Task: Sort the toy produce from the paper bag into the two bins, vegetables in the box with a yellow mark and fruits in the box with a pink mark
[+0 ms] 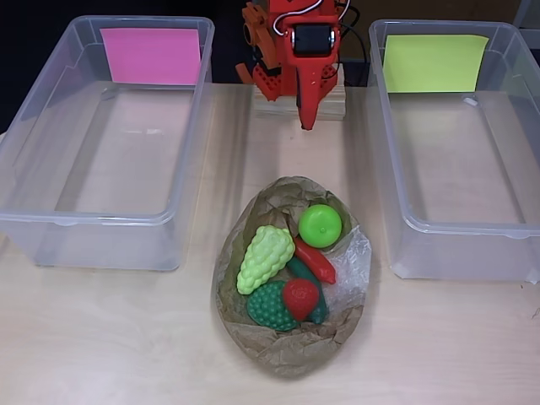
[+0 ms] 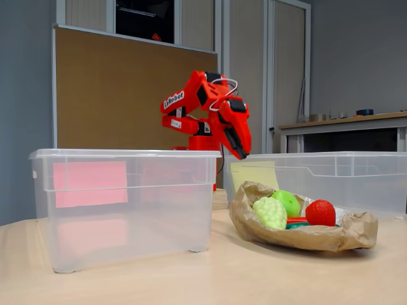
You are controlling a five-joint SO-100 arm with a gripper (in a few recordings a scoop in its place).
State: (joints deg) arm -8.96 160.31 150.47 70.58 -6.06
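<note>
A crumpled brown paper bag (image 1: 291,346), flattened open into a shallow oval nest, lies at the middle of the pale wood-grain table (image 1: 101,337), between two clear, glossy plastic bins. The bin on the left in the overhead view (image 1: 25,224) carries a pink paper rectangle (image 1: 150,55) on its far wall; the bin on the right (image 1: 401,224) carries a yellow one (image 1: 434,63).

Inside the bag the toy produce is piled close together: a smooth, round bright green apple (image 1: 321,225) at the far right, a knobbly pale yellow-green grape cluster (image 1: 264,257) on the left, a slim red chilli pepper (image 1: 315,261) lying diagonally under the apple, a dimpled red strawberry (image 1: 300,297) resting against a bumpy dark green piece (image 1: 270,308) at the near side. Some clear plastic film shows at the bag's right edge.

The red arm's gripper (image 1: 307,118) hangs folded at the far side on its wooden base block (image 1: 333,105), well apart from the bag, fingertips pointing down. The jaws look pressed together with nothing between them.
</note>
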